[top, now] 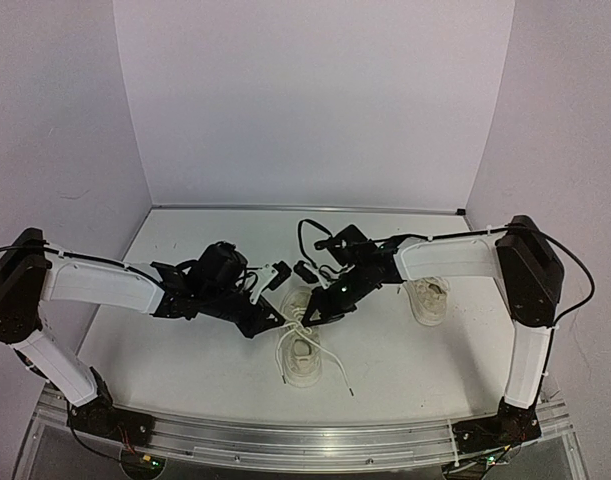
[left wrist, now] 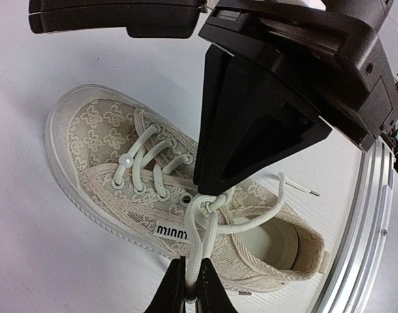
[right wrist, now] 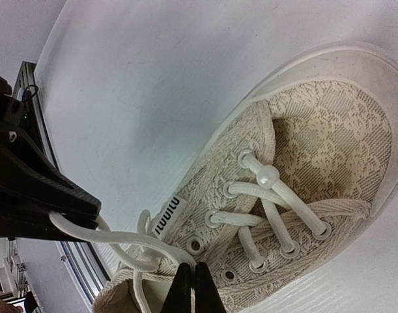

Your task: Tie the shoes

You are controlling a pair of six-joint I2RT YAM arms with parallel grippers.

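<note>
One cream-white shoe (top: pixel 303 358) lies mid-table with its toe away from me and its laces (top: pixel 331 370) loose at its sides. My left gripper (top: pixel 278 321) is at the shoe's left side, shut on a loop of lace (left wrist: pixel 203 238) that runs from the knot. My right gripper (top: pixel 309 317) is shut on the lace at the knot over the tongue. In the left wrist view the left gripper (left wrist: pixel 191 293) pinches the loop below the shoe (left wrist: pixel 107 137). In the right wrist view the right gripper (right wrist: pixel 192 287) pinches lace (right wrist: pixel 120 236) beside the eyelets of the shoe (right wrist: pixel 316 130). The second shoe (top: pixel 428 298) stands at the right, under the right arm.
White walls close the table (top: pixel 165 350) at the back and both sides. A metal rail (top: pixel 305 440) runs along the near edge. The two arms meet over the middle shoe, their wrists almost touching.
</note>
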